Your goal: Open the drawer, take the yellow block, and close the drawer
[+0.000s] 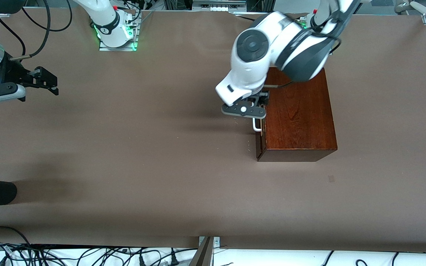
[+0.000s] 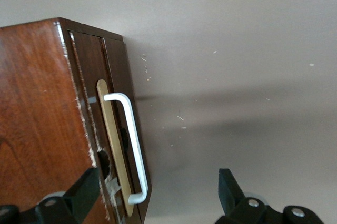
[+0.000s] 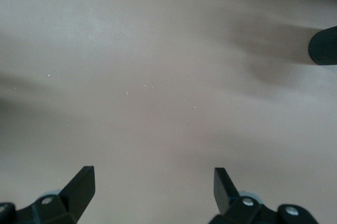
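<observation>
Left gripper (image 2: pixel 158 195), jaws spread, is still short of the white handle (image 2: pixel 131 145): center it, clench, pull toward nine o'clock; right gripper (image 1: pixel 44 81) waits released.

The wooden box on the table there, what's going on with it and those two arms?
The left arm has its open pincer at the front of the wooden box, still short of the white handle of the drawer. The drawer looks shut, and no yellow block can be seen. The right arm waits with its pincer open over the bare table toward its own end.
</observation>
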`<act>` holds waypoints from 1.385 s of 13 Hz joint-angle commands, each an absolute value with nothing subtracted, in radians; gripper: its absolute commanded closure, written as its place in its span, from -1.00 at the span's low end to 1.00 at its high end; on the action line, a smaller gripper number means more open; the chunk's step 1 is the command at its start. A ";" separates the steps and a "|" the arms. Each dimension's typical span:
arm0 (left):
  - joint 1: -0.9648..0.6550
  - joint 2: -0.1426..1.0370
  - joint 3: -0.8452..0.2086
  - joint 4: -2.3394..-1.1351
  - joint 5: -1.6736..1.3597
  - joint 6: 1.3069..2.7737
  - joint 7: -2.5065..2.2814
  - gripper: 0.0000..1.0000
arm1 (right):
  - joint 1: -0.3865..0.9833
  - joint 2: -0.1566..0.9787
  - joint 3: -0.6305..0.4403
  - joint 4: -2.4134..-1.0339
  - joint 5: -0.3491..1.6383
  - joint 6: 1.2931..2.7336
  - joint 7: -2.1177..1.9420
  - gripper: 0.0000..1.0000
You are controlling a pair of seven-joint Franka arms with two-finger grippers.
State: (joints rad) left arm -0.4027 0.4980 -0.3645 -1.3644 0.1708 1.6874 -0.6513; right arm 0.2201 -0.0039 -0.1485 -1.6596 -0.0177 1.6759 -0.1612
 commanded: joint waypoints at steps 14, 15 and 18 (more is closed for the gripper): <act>-0.449 0.586 -0.357 -1.543 0.371 1.706 -0.759 -1.00 | 0.210 0.000 -0.140 -1.640 -0.018 1.655 -0.155 -1.00; -0.449 0.592 -0.357 -1.560 0.371 1.738 -0.761 -1.00 | 0.210 0.000 -0.140 -1.640 -0.018 1.655 -0.155 -1.00; -0.452 0.606 -0.357 -1.574 0.373 1.792 -0.810 -1.00 | 0.210 0.000 -0.140 -1.640 -0.018 1.655 -0.155 -1.00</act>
